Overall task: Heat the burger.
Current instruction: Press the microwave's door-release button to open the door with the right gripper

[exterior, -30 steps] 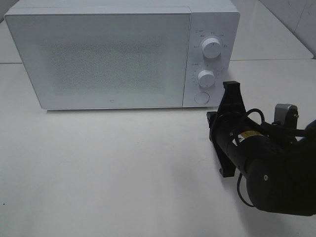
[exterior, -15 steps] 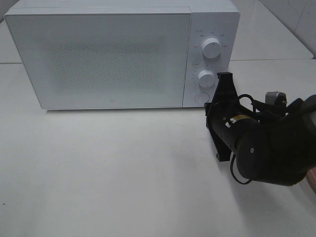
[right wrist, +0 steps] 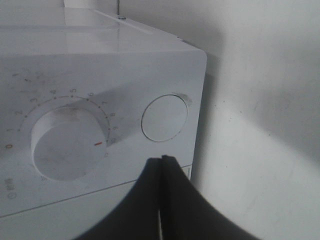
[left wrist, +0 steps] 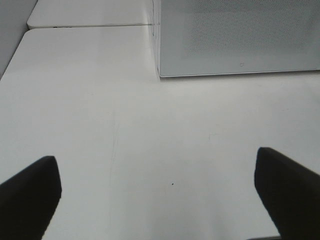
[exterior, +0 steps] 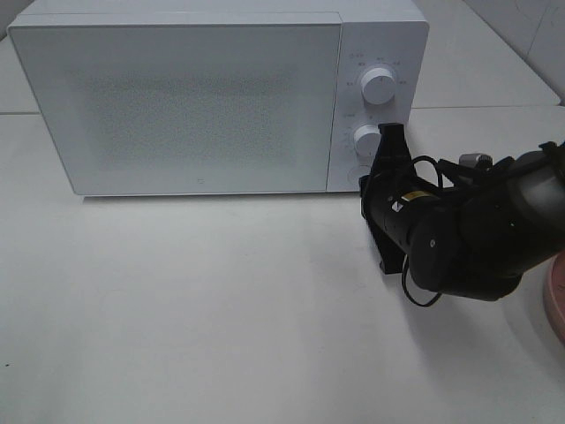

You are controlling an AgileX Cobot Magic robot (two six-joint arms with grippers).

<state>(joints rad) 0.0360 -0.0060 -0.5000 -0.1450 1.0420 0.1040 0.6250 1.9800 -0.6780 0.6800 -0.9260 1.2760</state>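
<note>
A white microwave (exterior: pixel 203 106) is sitting at the 12 o'clock side of a white table (exterior: pixel 177 309) in the high view, and its door (exterior: pixel 177 102) is standing closed. On the control panel at the door's 3 o'clock side, an upper dial (exterior: pixel 378 86) is sitting at 12 o'clock from a lower dial (exterior: pixel 369 139). A round button (exterior: pixel 356 174) is lying at 6 o'clock from the lower dial.

The black right arm (exterior: pixel 459 238) is reaching in from 3 o'clock toward that panel. The right gripper (right wrist: pixel 162 159) is pointing at the panel with its fingers (right wrist: pixel 180 200) pressed flat together and nothing between them. In its wrist view the tips are hanging just beside the round button's rim, and whether they are touching the panel cannot be told.

The left gripper (left wrist: pixel 155 160) is showing only in its own wrist view. Its two dark fingers (left wrist: pixel 30 195) are spread as wide as they go, gripping nothing, above bare table in front of the microwave's lower corner.

The edge of a pink plate (exterior: pixel 556 300) is peeking in at 4 o'clock at the border of the high view.

The burger is not showing in any view, so where it is lying cannot be told.
</note>
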